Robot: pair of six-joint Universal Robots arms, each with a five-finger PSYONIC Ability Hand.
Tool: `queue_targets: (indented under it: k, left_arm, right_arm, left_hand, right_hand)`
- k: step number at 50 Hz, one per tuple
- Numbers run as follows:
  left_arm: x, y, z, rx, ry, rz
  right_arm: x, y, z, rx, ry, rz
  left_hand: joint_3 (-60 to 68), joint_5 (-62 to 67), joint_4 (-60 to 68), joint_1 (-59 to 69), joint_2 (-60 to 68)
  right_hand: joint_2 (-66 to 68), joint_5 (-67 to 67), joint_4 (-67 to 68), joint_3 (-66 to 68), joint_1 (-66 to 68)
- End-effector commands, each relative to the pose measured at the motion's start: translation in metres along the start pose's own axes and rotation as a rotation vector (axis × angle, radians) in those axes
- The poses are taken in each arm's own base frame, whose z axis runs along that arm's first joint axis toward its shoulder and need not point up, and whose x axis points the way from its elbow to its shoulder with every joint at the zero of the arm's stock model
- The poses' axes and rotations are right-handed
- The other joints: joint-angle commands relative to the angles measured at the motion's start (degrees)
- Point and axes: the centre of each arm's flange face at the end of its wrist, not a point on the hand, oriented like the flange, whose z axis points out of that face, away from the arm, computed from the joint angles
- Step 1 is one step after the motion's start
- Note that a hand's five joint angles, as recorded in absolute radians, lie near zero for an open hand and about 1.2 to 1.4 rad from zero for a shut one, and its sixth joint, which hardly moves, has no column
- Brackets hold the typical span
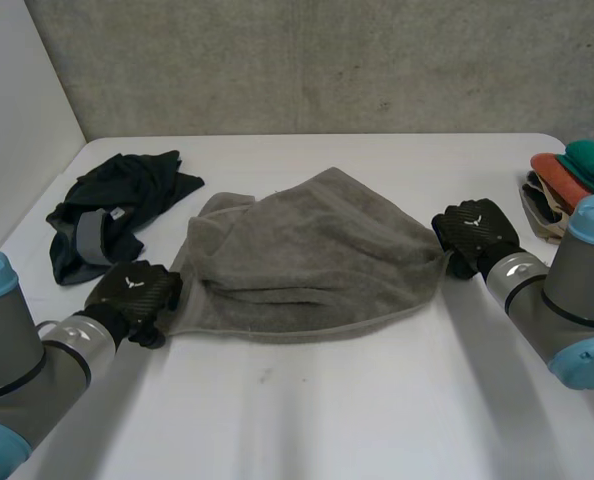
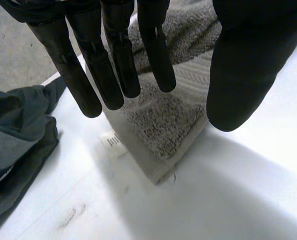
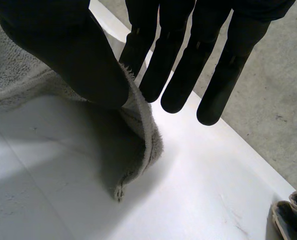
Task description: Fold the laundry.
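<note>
**Towel across mid-table, a hand at each end**

White table first, and across its middle lies the grey towel, rumpled, with folds running through it. Off to the left, a dark garment sits in a crumpled heap near the towel's far-left edge. Over at the table's right edge is a small pile of coloured clothes, green on top, orange beneath.

Now the hands. The right hand is at the towel's right corner, and its wrist view shows the grip plainly. The cloth is caught between the thumb and the straight fingers. That edge is lifted off the table, and its tip droops back down to touch the surface.

The left hand is at the near-left corner, and it's loose. Its fingers are straight and its thumb is held wide, hovering over a corner that lies flat on the table. Beside that corner, a little white label peeks out from the towel's edge.
</note>
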Motion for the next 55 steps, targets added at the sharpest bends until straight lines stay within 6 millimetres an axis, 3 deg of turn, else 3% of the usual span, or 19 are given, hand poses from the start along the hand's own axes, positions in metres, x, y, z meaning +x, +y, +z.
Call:
queue_targets:
  k: [1, 17, 21, 24, 28, 34, 37, 41, 47, 51, 55]
  left_arm:
    - [0.000, 0.006, 0.007, -0.004, 0.005, -0.003]
    - [0.021, 0.004, 0.030, 0.057, 0.042, 0.015]
    - [0.022, 0.004, 0.040, 0.061, 0.032, 0.023]
    - [0.021, 0.003, 0.045, 0.064, 0.013, 0.028]
    - [0.006, -0.013, 0.042, 0.109, -0.063, 0.032]
    - [-0.026, -0.064, -0.001, 0.264, -0.196, -0.021]
    - [-0.032, -0.079, -0.017, 0.317, -0.198, -0.043]
    - [-0.036, -0.087, -0.042, 0.302, -0.162, -0.062]
    - [-0.050, -0.119, -0.092, 0.313, -0.158, -0.038]
    - [-0.062, -0.135, -0.109, 0.334, -0.167, -0.048]
    - [-0.069, -0.128, -0.103, 0.265, -0.158, -0.085]
  right_arm:
    - [0.000, 0.002, 0.000, -0.005, 0.000, -0.007]
    - [-0.001, 0.005, 0.001, -0.013, -0.003, -0.014]
    - [0.001, 0.005, 0.001, -0.015, 0.003, -0.013]
    - [0.005, 0.005, 0.001, -0.014, 0.013, -0.012]
    - [0.013, -0.002, -0.002, -0.010, 0.033, -0.013]
    - [0.033, -0.031, -0.023, -0.014, 0.053, -0.019]
    - [0.041, -0.043, -0.035, -0.026, 0.053, -0.036]
    - [0.059, -0.069, -0.061, -0.045, 0.069, -0.116]
    - [0.103, -0.122, -0.110, -0.003, 0.189, -0.241]
    - [0.113, -0.136, -0.121, 0.001, 0.188, -0.241]
    - [0.112, -0.123, -0.115, -0.066, 0.118, -0.228]
  left_hand:
    - [4.11, 4.75, 4.73, 3.87, 4.50]
    - [5.95, 6.60, 6.58, 5.72, 6.35]
    - [10.99, 11.64, 11.61, 10.76, 11.38]
    - [37.79, 38.44, 38.41, 37.56, 38.19]
    - [37.90, 38.55, 38.52, 37.66, 38.29]
    - [37.90, 38.55, 38.52, 37.66, 38.29]
    - [37.90, 38.55, 38.52, 37.66, 38.29]
    - [37.90, 38.55, 38.52, 37.66, 38.29]
    - [37.90, 38.55, 38.52, 37.66, 38.29]
    - [37.90, 38.55, 38.52, 37.66, 38.29]
    - [37.90, 38.55, 38.52, 37.66, 38.29]
  right_hand:
    - [12.26, 12.67, 11.11, 11.59, 15.21]
    - [12.26, 12.67, 11.11, 11.59, 15.21]
    - [12.26, 12.67, 11.11, 11.59, 15.21]
    - [12.26, 12.67, 11.11, 11.59, 15.21]
    - [12.26, 12.67, 11.11, 11.59, 15.21]
    - [12.26, 12.67, 11.11, 11.59, 15.21]
    - [12.26, 12.67, 11.11, 11.59, 15.21]
    - [12.26, 12.67, 11.11, 11.59, 15.21]
    - [12.26, 12.67, 11.11, 11.59, 15.21]
    - [12.26, 12.67, 11.11, 11.59, 15.21]
    - [12.26, 12.67, 11.11, 11.59, 15.21]
